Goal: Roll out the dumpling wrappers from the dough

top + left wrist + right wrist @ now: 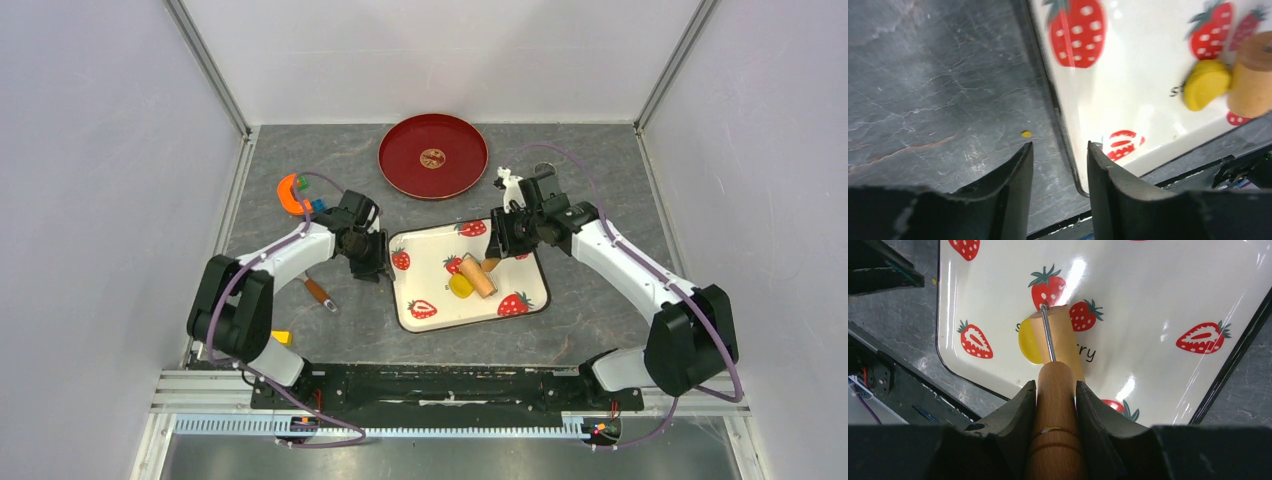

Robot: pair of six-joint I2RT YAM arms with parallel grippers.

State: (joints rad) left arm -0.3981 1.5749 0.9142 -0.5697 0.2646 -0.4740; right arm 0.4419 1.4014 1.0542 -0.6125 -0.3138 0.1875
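The right hand (1055,385) pinches the wooden handle (1055,410) of the roller (1066,335). The roller's barrel lies on the strawberry tray (1158,295), and the yellow dough round (1027,342) shows against the barrel's left side, near the middle of the frame. The left hand (1059,146) is spread and holds nothing, poised at the tray's left rim. To my eye, this roll wants steady downward weight and short passes across the centre of the dough, with the left hand bracing the tray so it doesn't skid. I count one tray, one roller, one dough round, one red plate (410,150) at the top of the bench (600,170), one yellow crumb (1026,133) beside the tray, and two arms.
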